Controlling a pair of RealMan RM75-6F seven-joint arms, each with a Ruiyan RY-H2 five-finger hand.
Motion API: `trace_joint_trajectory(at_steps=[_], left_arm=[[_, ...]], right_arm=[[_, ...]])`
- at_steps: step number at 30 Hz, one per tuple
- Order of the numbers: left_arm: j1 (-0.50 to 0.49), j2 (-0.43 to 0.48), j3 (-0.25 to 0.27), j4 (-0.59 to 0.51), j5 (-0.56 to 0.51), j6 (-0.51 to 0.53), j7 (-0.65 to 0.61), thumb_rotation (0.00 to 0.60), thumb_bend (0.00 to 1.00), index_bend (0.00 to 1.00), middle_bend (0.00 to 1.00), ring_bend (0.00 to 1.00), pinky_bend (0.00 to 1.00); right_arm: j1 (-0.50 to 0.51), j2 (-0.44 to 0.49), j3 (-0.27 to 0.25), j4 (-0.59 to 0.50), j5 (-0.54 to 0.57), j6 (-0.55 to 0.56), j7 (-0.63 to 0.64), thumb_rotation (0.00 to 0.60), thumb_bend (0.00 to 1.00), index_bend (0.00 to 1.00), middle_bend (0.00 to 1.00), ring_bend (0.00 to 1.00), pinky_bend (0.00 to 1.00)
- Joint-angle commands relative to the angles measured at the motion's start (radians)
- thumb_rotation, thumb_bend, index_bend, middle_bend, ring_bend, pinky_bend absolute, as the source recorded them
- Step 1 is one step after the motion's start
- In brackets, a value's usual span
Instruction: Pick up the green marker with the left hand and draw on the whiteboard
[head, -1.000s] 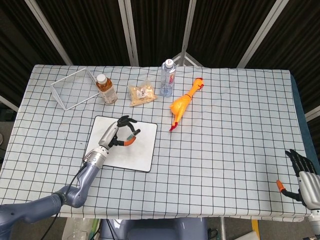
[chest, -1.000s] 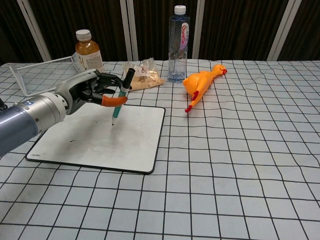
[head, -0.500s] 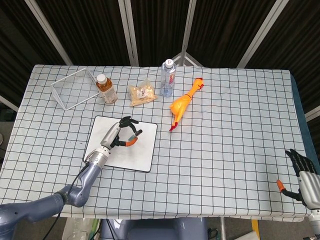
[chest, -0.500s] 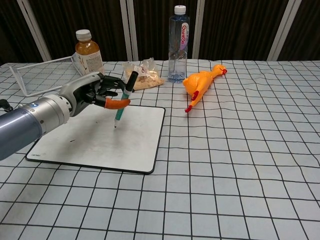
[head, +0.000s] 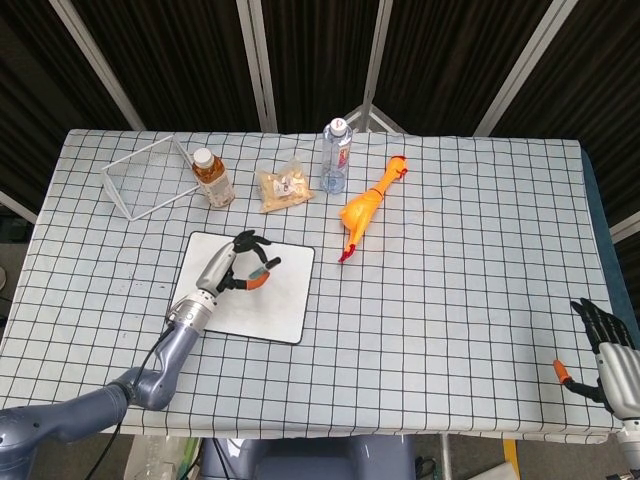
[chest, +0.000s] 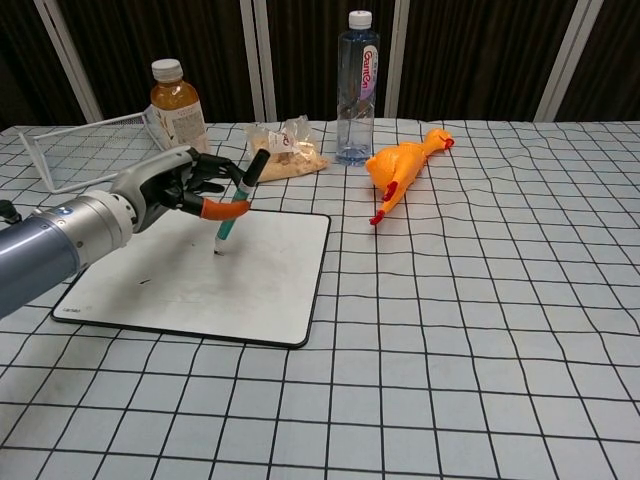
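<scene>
My left hand (chest: 185, 187) (head: 238, 268) holds the green marker (chest: 236, 203) between its orange-tipped thumb and black fingers. The marker is tilted, black cap end up and to the right, tip down on the whiteboard (chest: 180, 285) (head: 285, 300). The hand hovers over the board's far half. A small dark mark shows on the board near its left side. My right hand (head: 605, 355) hovers over the table's near right corner, holding nothing, its fingers apart; the chest view does not show it.
Behind the board stand a tea bottle (chest: 175, 102), a snack bag (chest: 285, 150) and a clear water bottle (chest: 357, 90). A rubber chicken (chest: 400, 165) lies right of the board. A white wire basket (chest: 75, 145) sits at the far left.
The left hand has come down slightly. The marker tip moved with it and leans more.
</scene>
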Motion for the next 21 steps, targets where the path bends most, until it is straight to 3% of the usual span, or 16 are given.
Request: trace_joint_trajectory(at_steps=[1, 10, 16, 21], left_arm=[[-0.004, -0.004, 0.007, 0.037, 0.012, 0.005, 0.007, 0.600, 0.54, 0.74, 0.25, 0.07, 0.09], [-0.007, -0.023, -0.011, 0.168, 0.013, 0.036, -0.021, 0.600, 0.54, 0.75, 0.25, 0.07, 0.09], [0.001, 0.016, -0.056, 0.090, 0.007, 0.091, -0.079, 0.600, 0.54, 0.75, 0.25, 0.07, 0.09], [0.006, 0.046, -0.066, -0.011, -0.013, 0.083, -0.053, 0.600, 0.54, 0.75, 0.26, 0.07, 0.09]], right_arm=[[0.000, 0.000, 0.000, 0.000, 0.000, 0.000, -0.001, 0.600, 0.35, 0.00, 0.00, 0.00, 0.00], [-0.001, 0.000, -0.001, -0.002, 0.000, 0.002, -0.006, 0.600, 0.35, 0.00, 0.00, 0.00, 0.00], [-0.002, 0.000, -0.001, -0.003, -0.004, 0.005, -0.004, 0.600, 0.35, 0.00, 0.00, 0.00, 0.00], [-0.001, 0.000, -0.001, -0.005, -0.009, 0.006, -0.003, 0.600, 0.35, 0.00, 0.00, 0.00, 0.00]])
